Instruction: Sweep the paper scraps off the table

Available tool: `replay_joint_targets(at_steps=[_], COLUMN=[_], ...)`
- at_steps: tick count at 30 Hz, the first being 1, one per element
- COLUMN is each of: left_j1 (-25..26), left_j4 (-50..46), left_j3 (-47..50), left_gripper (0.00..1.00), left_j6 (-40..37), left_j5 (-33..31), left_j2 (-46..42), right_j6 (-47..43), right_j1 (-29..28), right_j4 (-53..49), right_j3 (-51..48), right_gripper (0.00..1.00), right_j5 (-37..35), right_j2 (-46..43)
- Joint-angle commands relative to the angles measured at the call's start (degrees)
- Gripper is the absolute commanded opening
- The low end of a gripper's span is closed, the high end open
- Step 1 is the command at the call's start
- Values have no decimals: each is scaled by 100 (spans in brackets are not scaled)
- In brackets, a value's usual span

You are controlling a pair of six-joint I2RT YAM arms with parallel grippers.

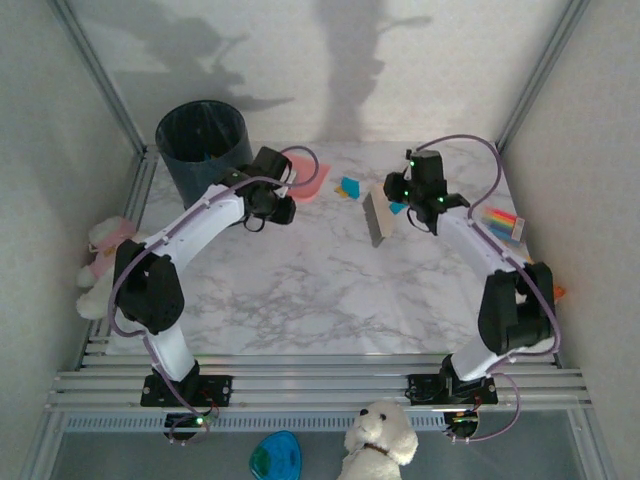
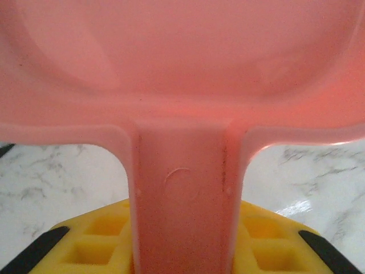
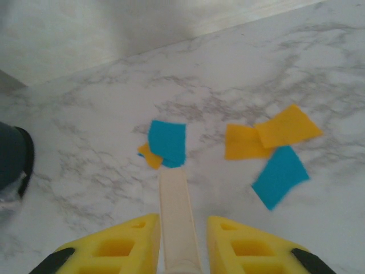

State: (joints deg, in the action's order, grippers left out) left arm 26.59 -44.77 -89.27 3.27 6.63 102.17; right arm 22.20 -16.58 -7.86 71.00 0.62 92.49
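Teal and orange paper scraps lie at the back of the marble table, between my two grippers. In the right wrist view two teal scraps and three orange ones sit just past the tip of a cream brush. My right gripper is shut on that brush, whose head is held above the table left of the gripper. My left gripper is shut on the handle of the pink dustpan, whose pan lies left of the scraps.
A dark round bin stands at the back left, behind the left arm. Striped packets lie at the right edge, with an orange packet nearer. A plush toy sits off the left side. The ribbed rail runs along the front.
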Motion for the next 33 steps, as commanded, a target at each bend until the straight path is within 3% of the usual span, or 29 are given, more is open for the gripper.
replay_joint_targets(at_steps=[1,9,20,28,33], left_j1=[85,212,476,634,805], left_j4=[-145,-125,-249,-288,-347], left_j3=[274,683,660,830,920], left_gripper=[0,0,0,0,0], left_j6=[-186,-242,-411,-599,-734], left_j5=[-297,-160,-114,-12,179], left_j2=[44,197,505,563,636], right_j6=[416,956,1639,1797,1619], right_j1=[42,50,75,80,84], right_j4=[651,822,753,160,-60], right_j3=[583,1903,3201,3156,2475], right_gripper=[0,0,0,0,0], right_j5=[544,924,518,-334,-941], right_j2=[415,1816,3137,3156,2646])
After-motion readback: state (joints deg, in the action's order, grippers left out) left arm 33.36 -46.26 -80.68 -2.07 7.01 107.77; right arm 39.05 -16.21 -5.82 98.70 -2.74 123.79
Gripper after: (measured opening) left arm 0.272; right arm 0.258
